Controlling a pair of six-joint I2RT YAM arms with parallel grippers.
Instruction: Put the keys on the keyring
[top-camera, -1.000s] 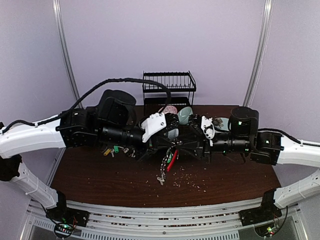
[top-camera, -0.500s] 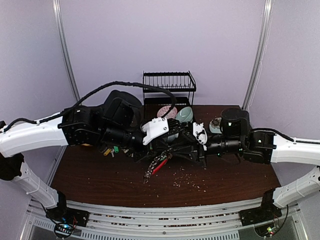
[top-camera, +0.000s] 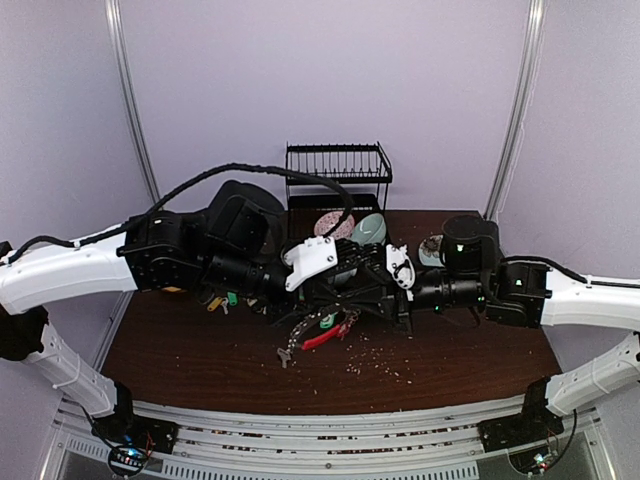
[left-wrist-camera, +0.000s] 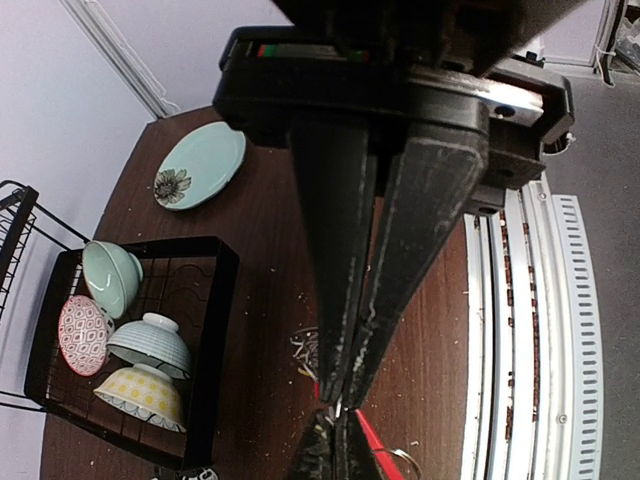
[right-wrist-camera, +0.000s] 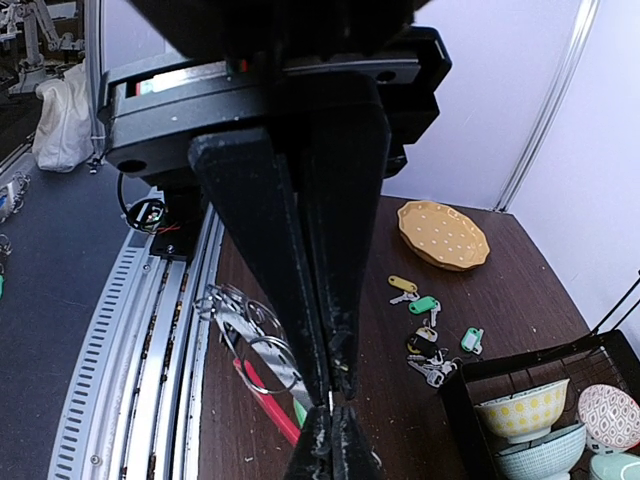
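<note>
Silver metal keyring (right-wrist-camera: 265, 392) with red plastic sleeve: clamped in my left pincer (left-wrist-camera: 340, 405); right pincer (right-wrist-camera: 328, 400), pressed together beside it, must avoid twisting.

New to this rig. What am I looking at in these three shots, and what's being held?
Two robot arms with two-finger grippers. The wide shot looks down from above and behind; the other two are wrist cameras, so the dark wedges are each gripper's own fingers. On the table: loose keys with coloured tags, a teal plate, an orange plate, a black rack of bowls. The left gripper and right gripper are both shut, seemingly pinching the keyring, with its red sleeve, between them.
</note>
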